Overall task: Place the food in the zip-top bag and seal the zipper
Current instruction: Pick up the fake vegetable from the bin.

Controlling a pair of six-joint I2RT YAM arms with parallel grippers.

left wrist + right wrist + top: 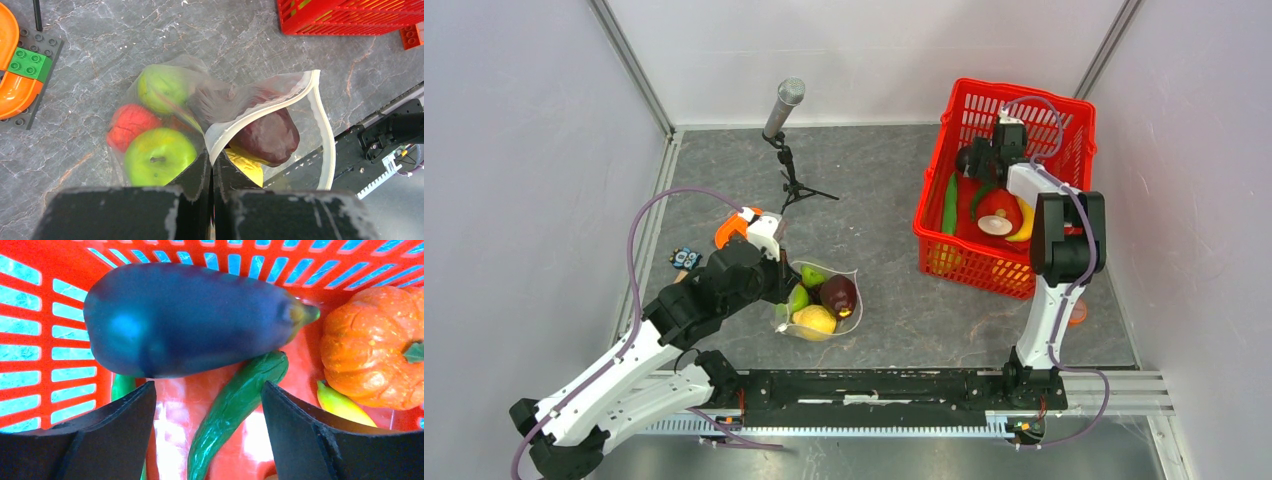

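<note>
zipper of the zip-top bag inside the closed left tool

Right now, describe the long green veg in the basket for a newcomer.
Find the red mesh basket at the far right of the table, with the open right gripper over it. Beneath the gripper lies the long green vegetable, beside a purple eggplant and an orange pumpkin. Unlike those, it is slim, dark green and curved.

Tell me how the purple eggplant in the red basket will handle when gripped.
Its glossy, rounded skin suggests the eggplant may slip between the fingers of the open right gripper. It looks like moulded plastic, so it is probably light and stiff. Being tapered and round, it could roll against the basket wall if nudged.
</note>
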